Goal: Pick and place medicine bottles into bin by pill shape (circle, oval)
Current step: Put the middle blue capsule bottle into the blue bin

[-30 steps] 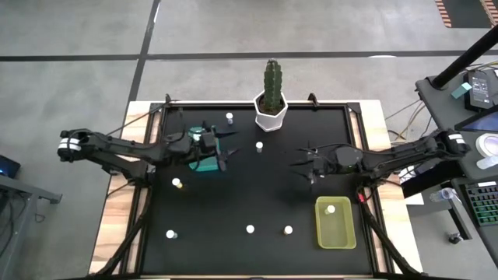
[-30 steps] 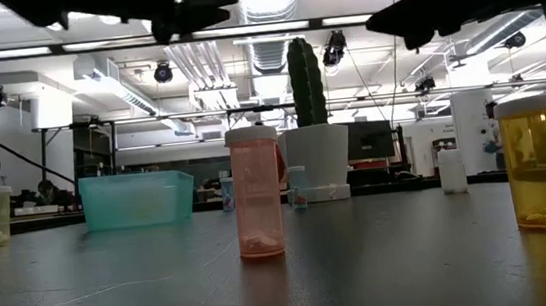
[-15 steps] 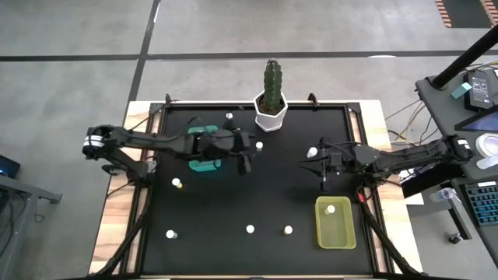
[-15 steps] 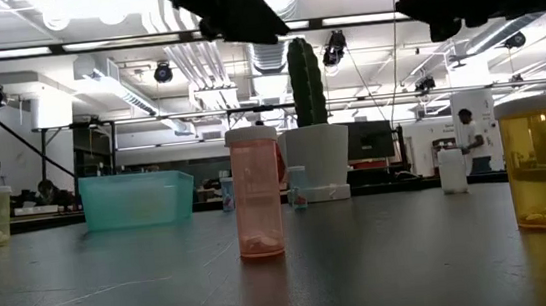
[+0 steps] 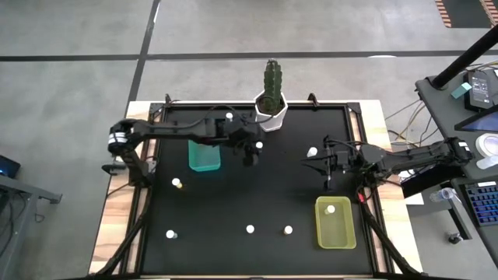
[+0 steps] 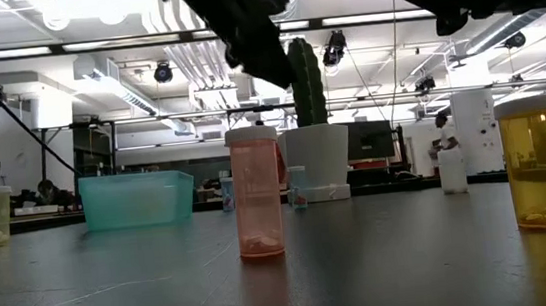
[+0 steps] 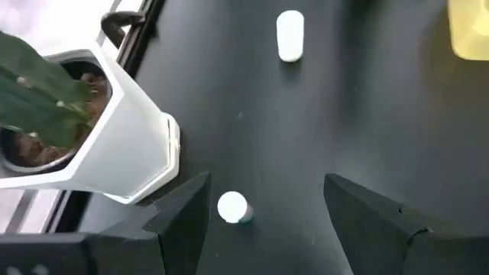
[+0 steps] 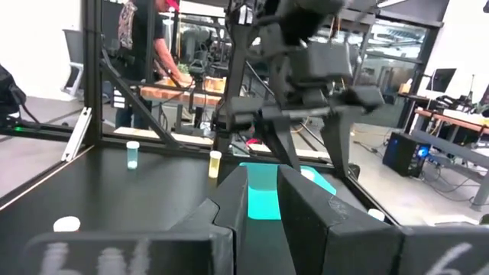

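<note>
Small white-capped medicine bottles stand scattered on the black table. One bottle (image 5: 259, 145) stands just in front of the white cactus pot (image 5: 270, 113). My left gripper (image 5: 250, 155) hovers open above it, tipped downward. In the left wrist view that bottle (image 7: 231, 208) shows between the fingers, nearer one of them, untouched. My right gripper (image 5: 320, 163) hangs shut and empty over the right half, beside another bottle (image 5: 312, 152). The teal bin (image 5: 204, 155) sits left of centre. The yellow bin (image 5: 334, 225) at the near right holds one bottle (image 5: 330, 208).
More bottles stand at the far side (image 5: 229, 117), at the left (image 5: 177, 183) and along the near side (image 5: 170, 233), (image 5: 250, 229), (image 5: 288, 229). In the low view a pink bottle (image 6: 257, 195) and a yellow bottle (image 6: 535, 163) stand close to the camera. A raised black frame edges the table.
My left gripper has swung from above the teal bin toward the table's right and far side, tipping downward over the bottle by the cactus pot; it has stayed open. My right gripper has drawn back a little toward the right edge, still shut.
</note>
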You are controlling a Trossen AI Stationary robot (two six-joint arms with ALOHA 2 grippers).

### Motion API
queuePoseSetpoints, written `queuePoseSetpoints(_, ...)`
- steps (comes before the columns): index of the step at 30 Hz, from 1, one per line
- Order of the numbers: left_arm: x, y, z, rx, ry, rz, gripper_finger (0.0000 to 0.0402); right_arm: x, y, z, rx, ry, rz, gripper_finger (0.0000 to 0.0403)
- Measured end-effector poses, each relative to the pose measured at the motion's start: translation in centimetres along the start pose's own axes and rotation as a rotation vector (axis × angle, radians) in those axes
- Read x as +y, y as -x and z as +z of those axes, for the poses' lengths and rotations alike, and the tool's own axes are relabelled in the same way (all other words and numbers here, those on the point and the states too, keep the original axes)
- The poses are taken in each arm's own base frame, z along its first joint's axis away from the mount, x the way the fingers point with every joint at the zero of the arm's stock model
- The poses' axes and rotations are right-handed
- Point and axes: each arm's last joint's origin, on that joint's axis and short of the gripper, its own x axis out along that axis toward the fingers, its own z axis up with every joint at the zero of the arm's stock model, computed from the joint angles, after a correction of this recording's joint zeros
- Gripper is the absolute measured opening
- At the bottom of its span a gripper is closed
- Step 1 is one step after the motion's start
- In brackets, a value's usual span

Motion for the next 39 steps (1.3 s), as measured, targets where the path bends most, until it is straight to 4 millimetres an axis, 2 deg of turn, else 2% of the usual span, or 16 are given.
queuePoseSetpoints(7, 0.9, -4.5, -1.2, 0.051, 0.023, 0.024, 0.0237, 0.0, 0.0, -0.2, 0.02, 0.004, 0.004, 0.0063)
queuePoseSetpoints(14, 2.2, -7.5, -2.7, 0.119, 0.046, 0.047, 0.0237, 0.0, 0.0, -0.2, 0.021, 0.006, 0.004, 0.0063)
queuePoseSetpoints(26, 2.2, -10.0, -4.4, 0.196, 0.06, 0.011, 0.0237, 0.1, 0.0, -0.3, 0.032, 0.011, 0.005, 0.0063)
queuePoseSetpoints(33, 2.2, -10.5, -4.8, 0.211, 0.075, 0.014, 0.0237, 0.1, 0.0, -0.4, 0.04, 0.012, 0.007, 0.0063)
queuePoseSetpoints(39, 2.2, -10.5, -4.8, 0.21, 0.075, 0.015, 0.0203, 0.1, 0.0, -0.4, 0.041, 0.012, 0.007, 0.0063)
